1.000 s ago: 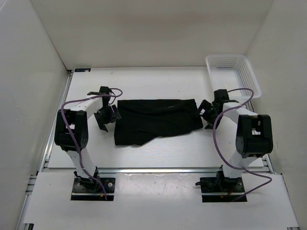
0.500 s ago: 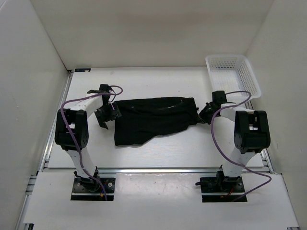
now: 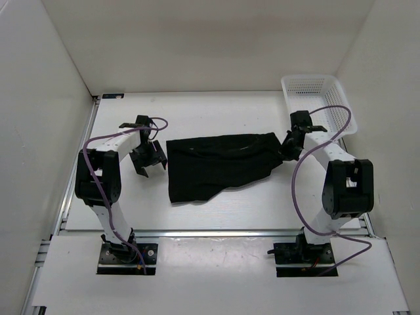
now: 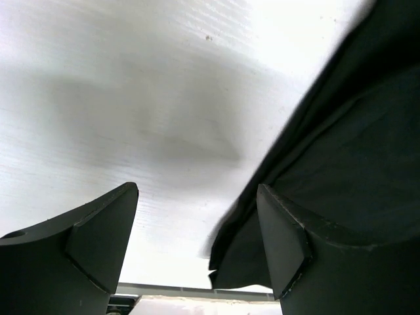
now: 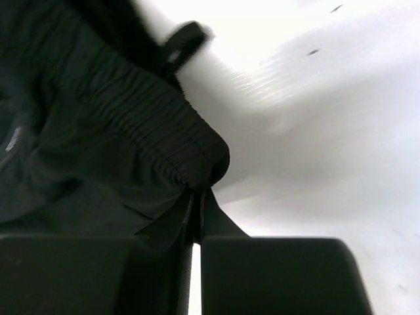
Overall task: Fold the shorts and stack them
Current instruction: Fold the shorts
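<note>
Black elastic waistband is clamped in our right pincer, which is shut tight on the gathered edge. From there the shorts spread leftward, flat on the white surface. Our left pincer stands apart, gripping nothing, with the shorts' far edge just beside it. Behind the right pincer sits a white mesh basket.

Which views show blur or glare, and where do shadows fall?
Top external: sharp, evenly lit, though the black shorts show little detail. Left wrist: shorts' edge blurred, a soft shadow on the table. Right wrist: table washed out white, elastic waistband crisp, far loop blurred.
</note>
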Robot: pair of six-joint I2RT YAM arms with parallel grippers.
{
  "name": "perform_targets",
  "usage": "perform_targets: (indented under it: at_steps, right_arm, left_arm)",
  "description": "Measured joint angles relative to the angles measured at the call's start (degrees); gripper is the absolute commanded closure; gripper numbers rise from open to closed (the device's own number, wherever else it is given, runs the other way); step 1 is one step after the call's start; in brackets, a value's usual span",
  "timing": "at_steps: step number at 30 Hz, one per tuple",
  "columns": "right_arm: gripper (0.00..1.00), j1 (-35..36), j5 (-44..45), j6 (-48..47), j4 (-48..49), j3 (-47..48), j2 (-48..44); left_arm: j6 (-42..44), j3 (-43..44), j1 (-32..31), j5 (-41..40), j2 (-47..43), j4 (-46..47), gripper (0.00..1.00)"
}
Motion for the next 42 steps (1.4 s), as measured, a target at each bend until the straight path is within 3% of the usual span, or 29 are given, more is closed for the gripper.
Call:
perform_targets:
  at_steps: [5,13,18,24,29,34,36,38,40,42]
  right_arm:
    - [1.0,5.51,6.82,-3.28,-5.03,6.27,-1.33]
    - [1.0,21.38,17.25,-7.65,-12.07,22.38,0.17]
    - [1.0,31.45,22.95,-9.49,-14.91,32.09,4.79]
    - [1.0,42.99,27.98,-11.98,-17.64,43.47,13.97]
    - [1.0,52.09,29.46,-14.45,-18.29,52.98,23.23]
    - [1.0,58.58,29.22,-16.85,-17.46,60.15,31.98]
    - [0.48,60.52,28.28,-18.14,-16.02,62.18,34.25]
    - [0.04,61.94,25.81,-19.67,-14.27,62.51,34.53]
    - [0.0,62.73,23.82,-20.52,-11.65,61.86,33.59]
    - [0.0,62.6,21.53,-20.61,-6.95,54.71,28.57]
  left_arm:
    - [0.0,1.22,0.0,0.48,-0.07,-1.38,0.16]
    - [0.0,4.7,0.2,1.18,-0.39,-4.63,0.16]
    - [0.42,13.46,2.56,1.66,-2.45,-10.86,0.16]
    - [0.59,24.3,10.03,2.64,-5.38,-15.63,0.16]
    - [0.61,22.47,14.62,3.56,-6.71,-16.61,0.18]
    - [0.63,17.46,15.28,4.74,-6.71,-16.65,0.18]
    - [0.68,17.09,15.52,4.79,-6.69,-16.61,0.18]
    - [0.85,17.05,16.04,4.81,-6.69,-16.44,0.18]
    - [1.14,16.96,16.57,4.79,-6.69,-16.31,0.18]
    - [1.57,16.55,16.96,4.72,-6.69,-15.8,0.18]
